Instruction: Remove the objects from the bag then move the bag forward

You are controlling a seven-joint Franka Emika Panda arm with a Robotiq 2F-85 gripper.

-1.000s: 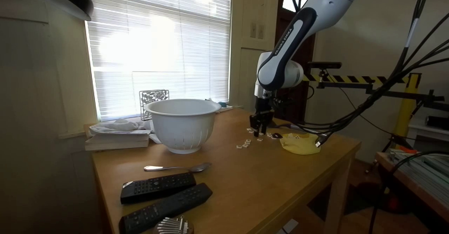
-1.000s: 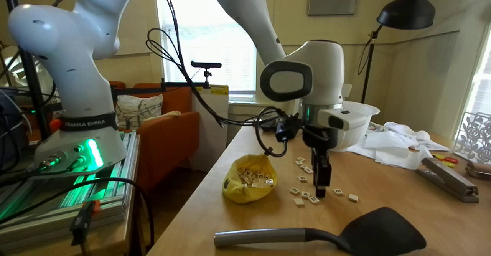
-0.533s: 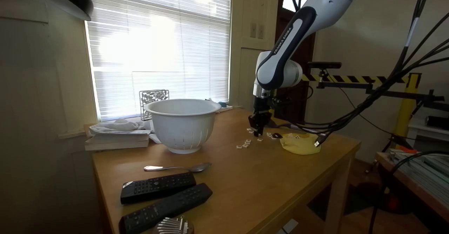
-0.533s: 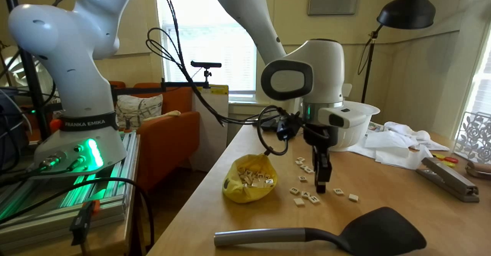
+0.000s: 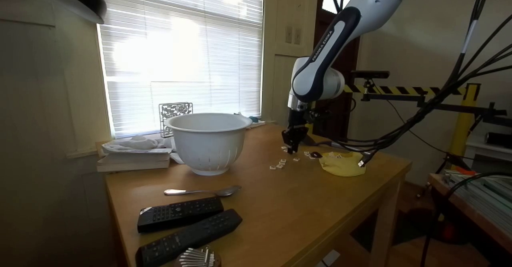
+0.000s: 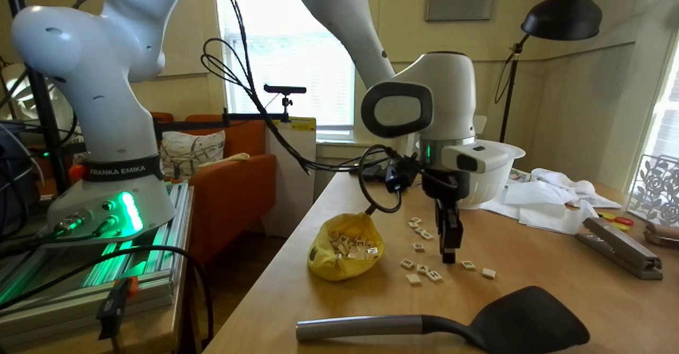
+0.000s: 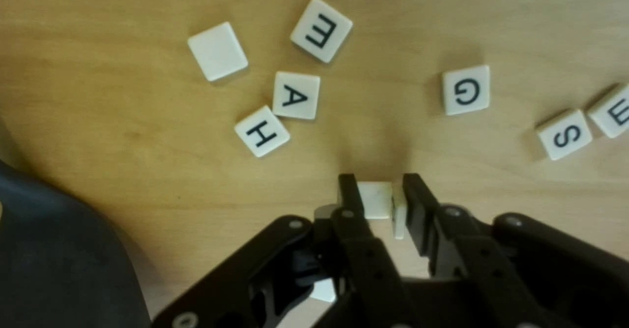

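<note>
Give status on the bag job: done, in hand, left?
Done, seemingly: several letter tiles lie out on the table. In hand: the gripper appears closed on pale tiles. Left: the yellow bag holds many more tiles; then comes moving it forward.

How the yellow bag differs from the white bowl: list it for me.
The yellow bag is small; the white bowl is much larger. The bag looks soft and creased; the bowl stiff, with a round rim. The bag visibly holds letter tiles; the bowl's inside bottom is hidden. Both stand on the table, open on top.
</note>
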